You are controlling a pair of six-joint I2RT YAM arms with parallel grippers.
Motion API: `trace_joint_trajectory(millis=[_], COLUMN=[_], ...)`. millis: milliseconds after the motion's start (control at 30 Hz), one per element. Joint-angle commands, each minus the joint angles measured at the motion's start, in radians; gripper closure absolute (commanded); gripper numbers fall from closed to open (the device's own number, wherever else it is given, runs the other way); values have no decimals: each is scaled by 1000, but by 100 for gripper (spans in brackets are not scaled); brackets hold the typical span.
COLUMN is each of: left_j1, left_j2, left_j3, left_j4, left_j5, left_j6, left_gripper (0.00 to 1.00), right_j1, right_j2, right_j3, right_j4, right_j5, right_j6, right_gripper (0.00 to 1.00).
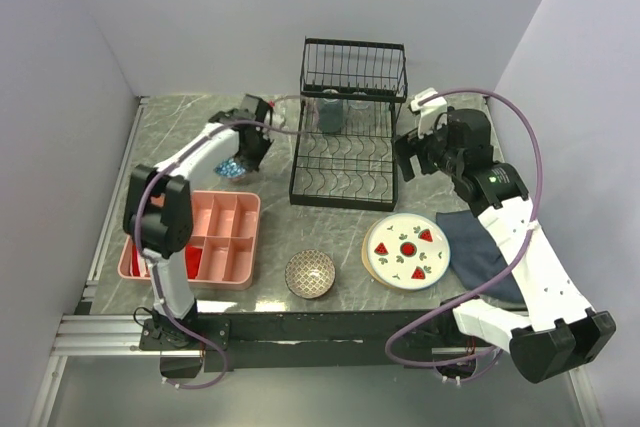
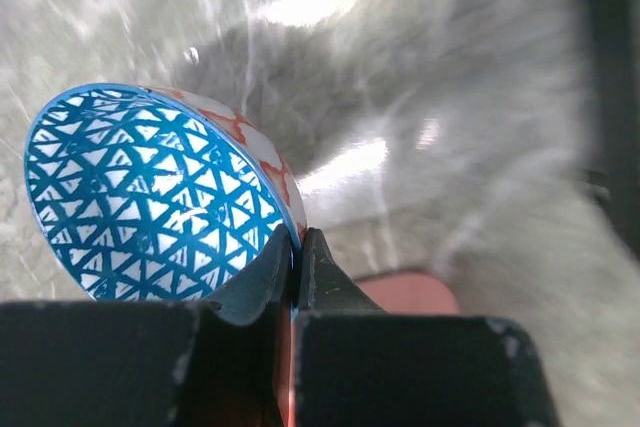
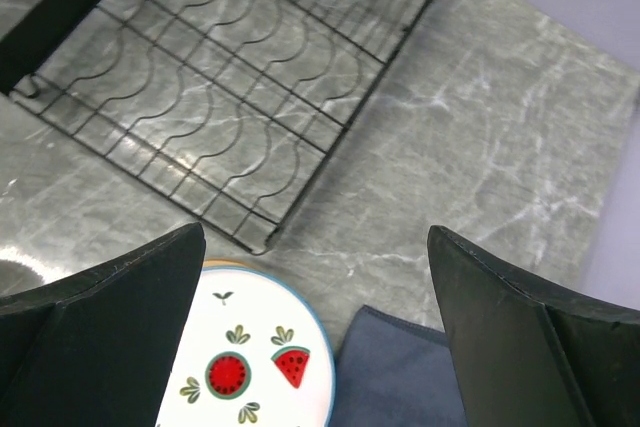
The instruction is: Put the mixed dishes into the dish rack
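My left gripper (image 1: 250,150) is shut on the rim of the small blue patterned bowl (image 1: 233,168), holding it tilted left of the black wire dish rack (image 1: 345,162). In the left wrist view the fingertips (image 2: 318,252) pinch the bowl's rim (image 2: 150,197). My right gripper (image 1: 410,159) is open and empty over the rack's right front corner (image 3: 200,97), its jaws (image 3: 316,247) wide apart. The watermelon plate (image 1: 407,251) (image 3: 250,367) lies at the front, with a tan rim (image 3: 232,265) showing under it. The pinkish-brown bowl (image 1: 310,274) sits near the front edge.
A pink compartment tray (image 1: 215,237) with red pieces lies front left, below the held bowl (image 2: 410,292). A dark blue-grey cloth (image 1: 480,252) (image 3: 400,377) lies right of the plate. A grey object (image 1: 330,114) stands at the rack's back. White walls enclose the table.
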Motion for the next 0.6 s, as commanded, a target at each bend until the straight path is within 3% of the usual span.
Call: trace_joint_trajectory(millis=[0,167,267,300,333,400,433,533,567], left_j1=[49,66,76,82,85,85,85,80,77], left_j2=[-213,-348,-469,-536,-567,-621,-622,-558,-528], left_j3=[109,-28,-217,-344,-407,-568,-604,-678,-694], left_j4=[18,193,450,547,778,1008,1201,1412,1580], left_j5=[255,543,784,841,925,966,1002,1039,1076], left_j6=[-38,-95,-189,-283,-347,-560,-619,-872,-938], left_gripper=[99,99,99,99,99,99,99,99,99], right_j1=[-37,-88,-111,-116,-117,-120,-123,-140,-155], right_j2=[7,28,25,24,19,24,21,8,8], right_j3=[49,70,84,84,84,81,66,38,37], right_j4=[20,-16,-55,-69,-82,-112,-114,-114,-117], right_j5=[54,86,84,86,88,123,165,228,232], right_j6=[6,30,65,81,88,93,90,87,85], right_gripper=[0,0,0,0,0,0,0,0,0])
